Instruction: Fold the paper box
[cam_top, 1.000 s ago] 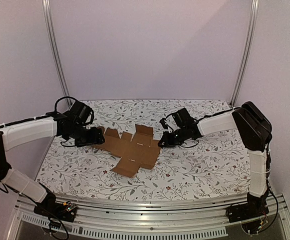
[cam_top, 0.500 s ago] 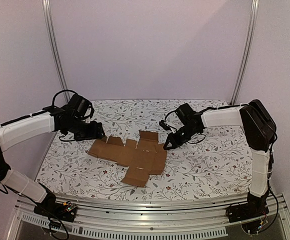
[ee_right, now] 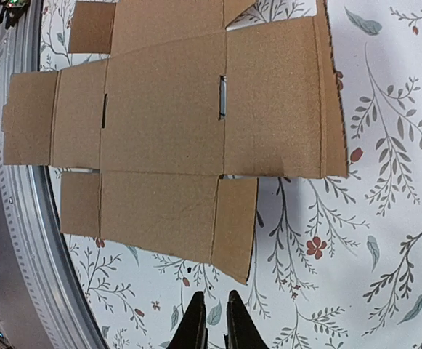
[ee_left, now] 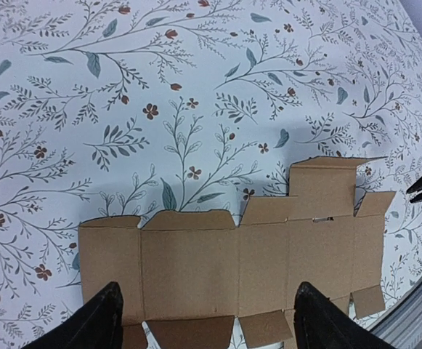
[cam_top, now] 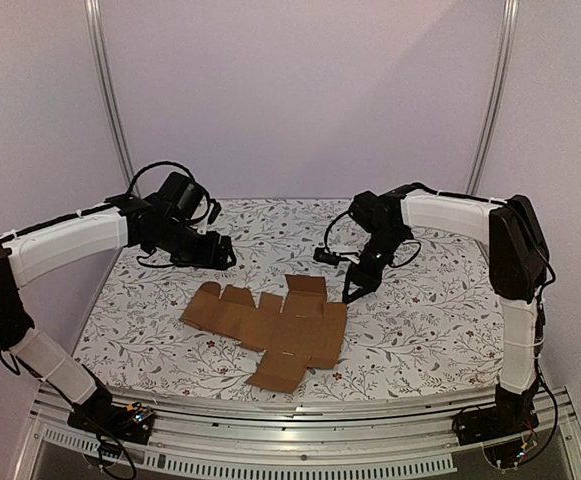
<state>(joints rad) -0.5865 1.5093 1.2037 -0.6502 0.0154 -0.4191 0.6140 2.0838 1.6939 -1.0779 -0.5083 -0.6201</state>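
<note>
The white cloth-covered table under my arms is smooth and flat, printed with leafy sprigs and small red flowers. On it, below and between my two tools, lies the plain brown cardboard paper box. It is a flat die-cut sheet: a row of rectangular panels divided by pressed creases, with short flaps and tabs along both long edges and a few narrow slots cut through. The board looks matte, stiff and unprinted.

I judge the folding has not begun. No panel stands up and no tab is tucked, so every crease is left to bend.

My left gripper hangs above the sheet with its black fingers spread wide, holding nothing; most of the panel row lies between them. My right gripper has its slim black tips pinched nearly together with nothing between them. It sits just short of the nearest flap's corner, not touching it.
</note>
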